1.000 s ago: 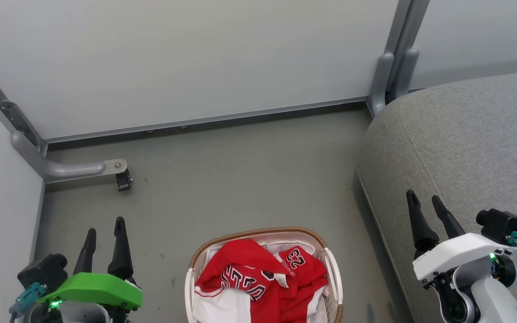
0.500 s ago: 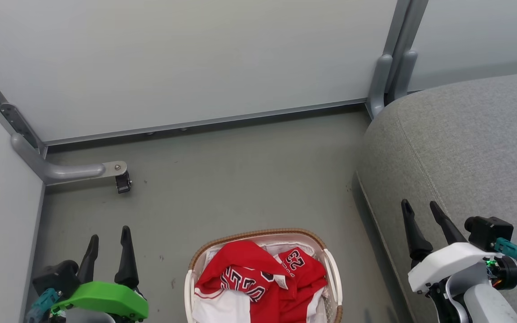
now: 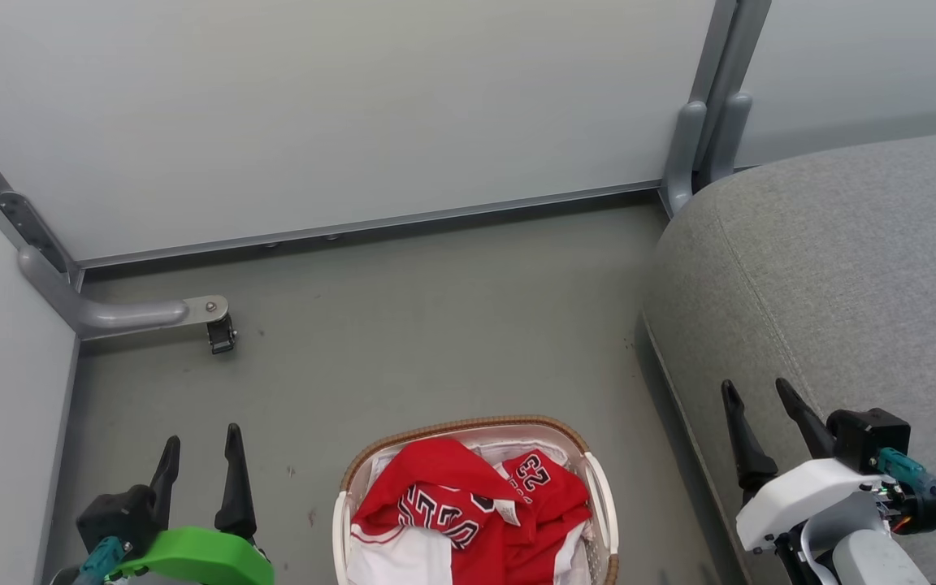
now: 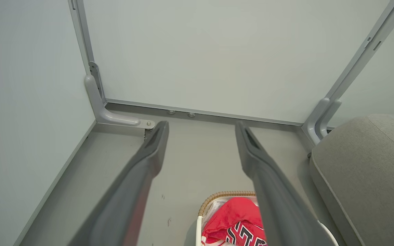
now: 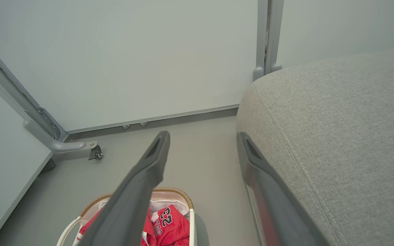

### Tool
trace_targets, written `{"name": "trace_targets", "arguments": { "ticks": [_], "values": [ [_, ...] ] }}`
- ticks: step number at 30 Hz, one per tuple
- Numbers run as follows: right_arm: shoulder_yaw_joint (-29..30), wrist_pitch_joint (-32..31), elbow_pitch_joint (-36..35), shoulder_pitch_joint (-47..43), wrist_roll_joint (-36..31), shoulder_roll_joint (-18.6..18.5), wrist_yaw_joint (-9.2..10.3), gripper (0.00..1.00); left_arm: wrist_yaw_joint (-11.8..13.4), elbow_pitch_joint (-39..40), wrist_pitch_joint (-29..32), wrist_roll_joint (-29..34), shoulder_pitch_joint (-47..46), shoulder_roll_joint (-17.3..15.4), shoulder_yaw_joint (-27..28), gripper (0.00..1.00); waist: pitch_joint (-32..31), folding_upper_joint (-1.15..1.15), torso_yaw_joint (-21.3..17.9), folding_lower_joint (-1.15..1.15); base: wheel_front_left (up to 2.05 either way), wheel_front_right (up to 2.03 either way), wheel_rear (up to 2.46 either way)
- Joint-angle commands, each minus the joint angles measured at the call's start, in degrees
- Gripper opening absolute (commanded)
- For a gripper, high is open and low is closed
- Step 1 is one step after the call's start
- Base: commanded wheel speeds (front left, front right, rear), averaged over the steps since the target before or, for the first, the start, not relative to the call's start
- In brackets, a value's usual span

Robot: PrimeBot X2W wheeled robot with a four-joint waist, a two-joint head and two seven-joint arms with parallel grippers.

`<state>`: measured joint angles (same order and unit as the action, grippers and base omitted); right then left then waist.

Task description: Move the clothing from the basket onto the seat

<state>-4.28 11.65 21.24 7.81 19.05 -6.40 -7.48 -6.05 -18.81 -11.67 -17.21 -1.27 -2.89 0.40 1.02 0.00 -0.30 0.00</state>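
Note:
The red jersey (image 3: 468, 504), with white trim and the number 23, lies crumpled in the white basket (image 3: 603, 504) with a brown woven rim, on the floor at the bottom middle of the head view. The grey seat (image 3: 842, 268) fills the right side. My left gripper (image 3: 200, 443) stands open at the lower left, left of the basket and apart from it. My right gripper (image 3: 756, 392) stands open at the lower right, over the seat's front edge. The jersey (image 4: 238, 222) and basket rim (image 4: 217, 196) show between my left fingers; the jersey (image 5: 169, 222), basket (image 5: 190, 218) and seat (image 5: 337, 130) show in the right wrist view.
Pale partition walls (image 3: 354, 106) close off the back and left. A grey metal foot with a small caster (image 3: 220, 333) juts out on the floor at the left. A grey post (image 3: 699, 138) stands by the seat's far corner. Grey floor (image 3: 435, 325) lies between the basket and the wall.
Both grippers have dropped lower in the head view, drawing back toward me. The whole picture has shifted slightly, so the camera moved. The jersey and basket are unchanged.

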Motion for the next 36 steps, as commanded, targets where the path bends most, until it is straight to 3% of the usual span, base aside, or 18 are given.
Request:
{"name": "trace_targets", "arguments": {
  "ticks": [1,14,30,36],
  "values": [
    [0.0,0.6,0.1,-0.5,-1.4,-0.2,-0.02,1.0,0.0,0.3,-0.5,1.4,0.6,-0.1,0.1,1.0,0.0,0.0,0.0,0.0,0.0,0.0,0.0],
    [-0.9,2.0,0.6,0.2,-6.9,-0.3,-0.01,1.0,-0.4,-1.8,-1.9,5.0,0.4,0.0,-1.8,1.0,1.8,0.0,-0.4,0.0,0.0,0.0,0.0],
    [-5.7,3.6,-5.4,8.7,-10.9,-0.8,0.0,1.0,-0.7,-8.6,-3.7,7.1,-7.9,-0.1,-9.3,1.0,15.6,0.0,-5.7,0.0,0.0,0.0,0.0],
    [-7.0,3.6,-8.2,11.4,-9.7,-0.6,0.0,1.0,0.0,-11.8,-3.5,5.1,-11.0,-0.1,-10.9,1.0,20.2,0.0,-8.4,0.0,0.0,0.0,0.0]
  ]
}}
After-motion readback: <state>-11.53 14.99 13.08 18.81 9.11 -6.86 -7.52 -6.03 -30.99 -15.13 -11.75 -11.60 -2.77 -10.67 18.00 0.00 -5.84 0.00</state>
